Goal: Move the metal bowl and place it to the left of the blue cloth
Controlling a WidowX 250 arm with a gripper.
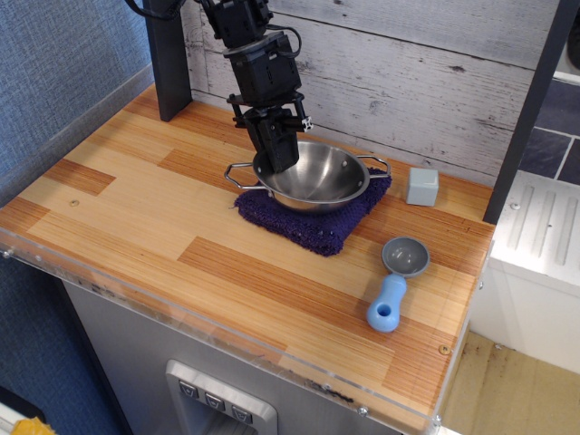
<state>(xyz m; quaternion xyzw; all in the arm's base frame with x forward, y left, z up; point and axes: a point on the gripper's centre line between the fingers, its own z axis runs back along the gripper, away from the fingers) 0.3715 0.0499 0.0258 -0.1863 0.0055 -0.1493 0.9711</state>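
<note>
The metal bowl [319,178] is shiny and round, with a wire loop handle on each side. It sits over the blue cloth [308,224], a dark navy towel in the middle of the wooden counter [136,208]. My black gripper [276,156] comes down from the back. Its fingers are closed on the bowl's left rim, next to the left handle [240,176]. I cannot tell whether the bowl rests on the cloth or hangs just above it.
A pale grey cube [422,186] stands right of the cloth near the plank wall. A grey-and-blue plastic scoop [396,283] lies at the front right. A black post [169,60] stands at the back left. A dark post [530,109] borders the counter's right side.
</note>
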